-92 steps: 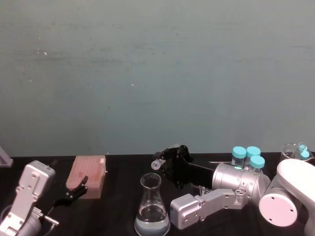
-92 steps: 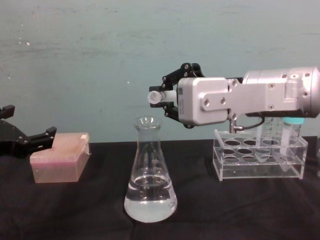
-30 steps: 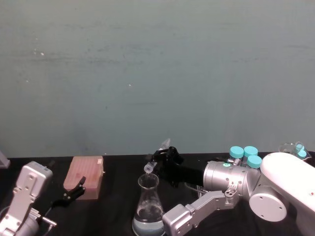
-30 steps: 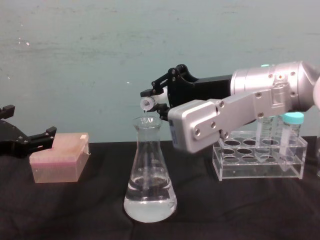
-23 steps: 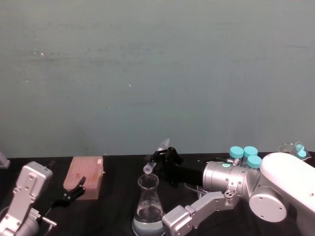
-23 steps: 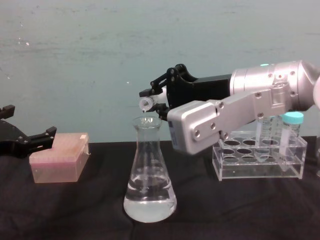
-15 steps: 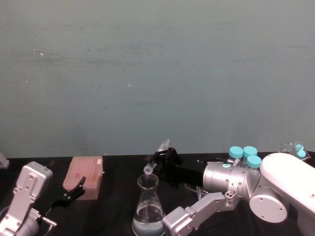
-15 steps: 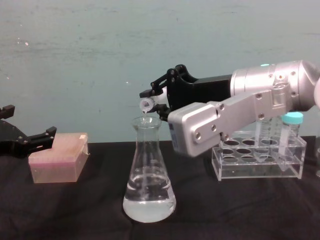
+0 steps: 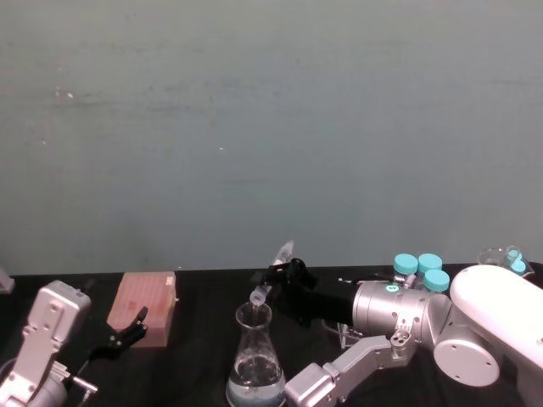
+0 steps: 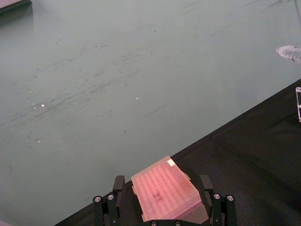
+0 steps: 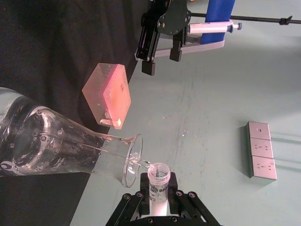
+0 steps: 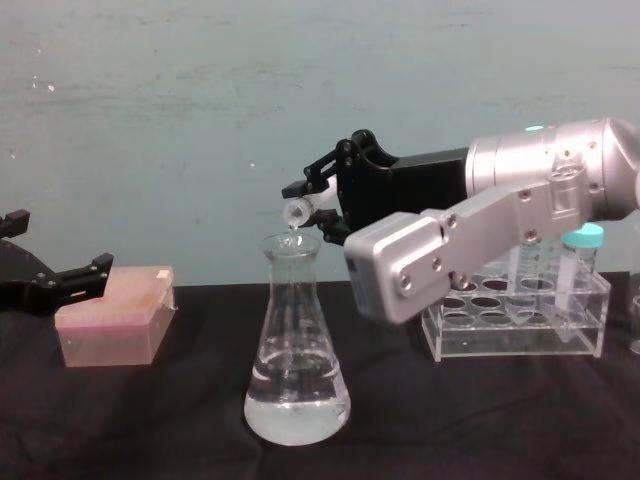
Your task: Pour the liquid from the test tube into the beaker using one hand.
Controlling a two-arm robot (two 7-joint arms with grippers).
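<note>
The beaker (image 12: 297,340) is a clear conical flask standing mid-table, also seen in the head view (image 9: 254,352) and the right wrist view (image 11: 56,146). Clear liquid (image 12: 297,405) fills its wide base. My right gripper (image 12: 322,207) is shut on the test tube (image 12: 297,212), which is tilted with its open rim down, just above the flask's lip. The tube's conical tip points up and back (image 9: 285,249). The right wrist view has the tube's mouth (image 11: 158,175) beside the flask's rim. My left gripper (image 12: 45,280) rests open at the left.
A pink tip box (image 12: 112,328) sits left of the flask, right in front of the left gripper's fingers (image 10: 117,188). A clear acrylic rack (image 12: 515,325) with teal-capped tubes (image 9: 422,267) stands at the right, behind my right forearm.
The right gripper moved left from beside the flask and tipped the tube's mouth down over the lip. In the last second the wrist rolled slightly further. The left arm stayed still.
</note>
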